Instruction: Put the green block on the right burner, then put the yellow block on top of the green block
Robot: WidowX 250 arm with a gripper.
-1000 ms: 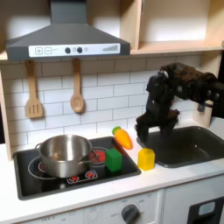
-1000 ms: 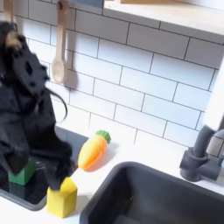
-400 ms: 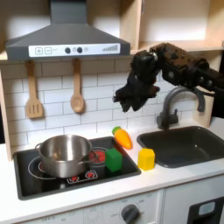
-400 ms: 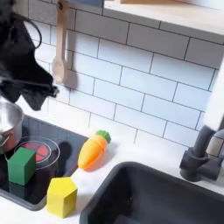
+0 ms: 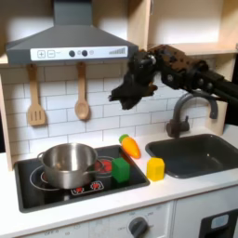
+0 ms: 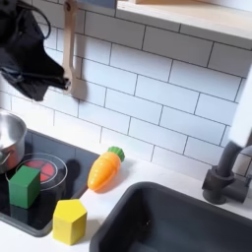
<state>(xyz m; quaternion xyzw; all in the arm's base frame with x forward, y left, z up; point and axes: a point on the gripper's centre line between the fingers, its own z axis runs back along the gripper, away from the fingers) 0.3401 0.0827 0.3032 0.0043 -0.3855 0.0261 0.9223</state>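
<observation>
Green block (image 5: 121, 169) well below tool (image 5: 122, 94)

My end effector (image 5: 121, 94) hangs high by the tiles, open air below. The pot (image 5: 67, 164) crowds the green block (image 5: 121, 169); the carrot (image 5: 131, 146) lies near the yellow block (image 5: 155, 168).

The robot's gripper (image 5: 124, 93) rises clear of the counter, having hung low beside the sink a second ago. In the first exterior view it now sits high against the tiled wall, further toward the first exterior view's left, below the range hood's lower edge. In the second exterior view the gripper (image 6: 28, 67) has lifted away from the yellow block (image 6: 69, 220), leaving it fully exposed on the counter.
</observation>
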